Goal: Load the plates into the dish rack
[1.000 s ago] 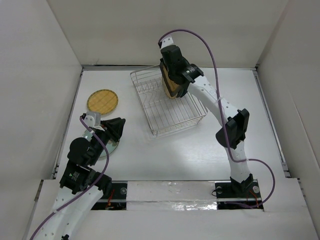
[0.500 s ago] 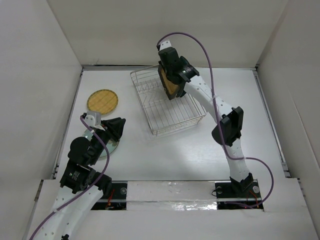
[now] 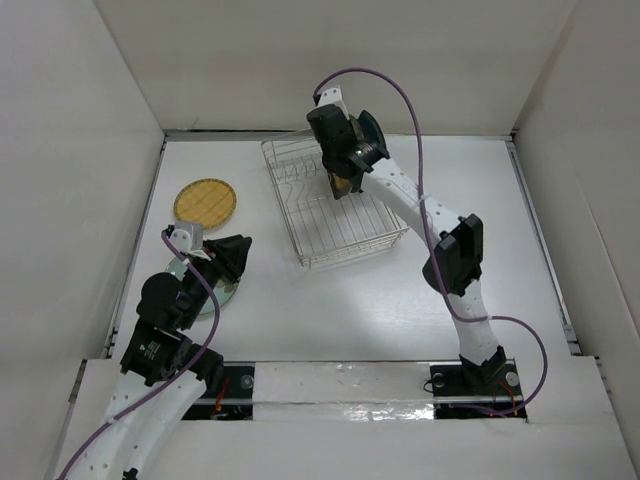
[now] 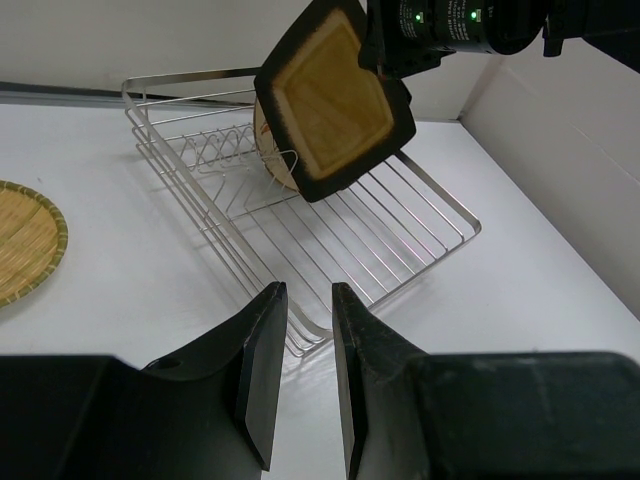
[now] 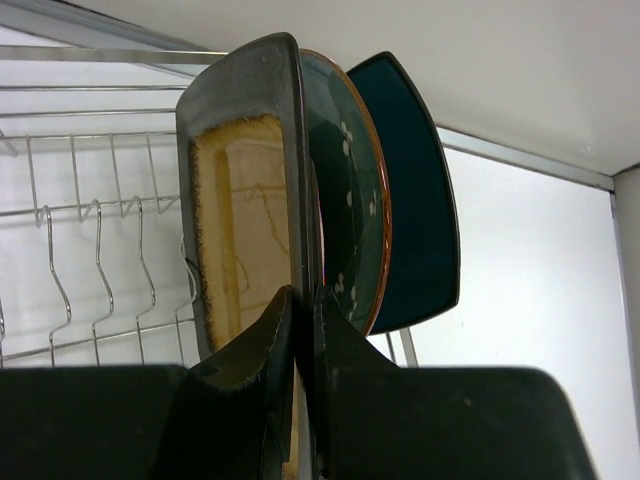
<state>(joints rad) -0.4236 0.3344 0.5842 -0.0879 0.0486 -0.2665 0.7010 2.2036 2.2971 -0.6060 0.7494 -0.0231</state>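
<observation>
My right gripper (image 3: 338, 172) is shut on the upper side edge of the amber black-rimmed square plate (image 3: 344, 186) and holds it upright over the back of the silver wire dish rack (image 3: 350, 230). In the right wrist view the gripper (image 5: 303, 295) pinches this plate (image 5: 240, 240) right beside the dark teal round plate (image 5: 350, 200) and the teal square plate (image 5: 415, 200), both standing in the rack (image 5: 100, 200). A cream plate edge (image 4: 268, 155) shows behind the amber plate (image 4: 335, 100). My left gripper (image 4: 308, 292) is open and empty, high over the table left of the rack (image 4: 400, 240).
The yellow checked round plate (image 3: 205, 202) lies flat at the left of the table, also in the left wrist view (image 4: 25, 245). The pale green round plate (image 3: 225, 295) lies partly under my left arm. White walls enclose the table at the back and on both sides.
My right gripper has lowered the amber plate a little toward the rack and turned it more edge-on, close to the standing plates. The left arm has not moved.
</observation>
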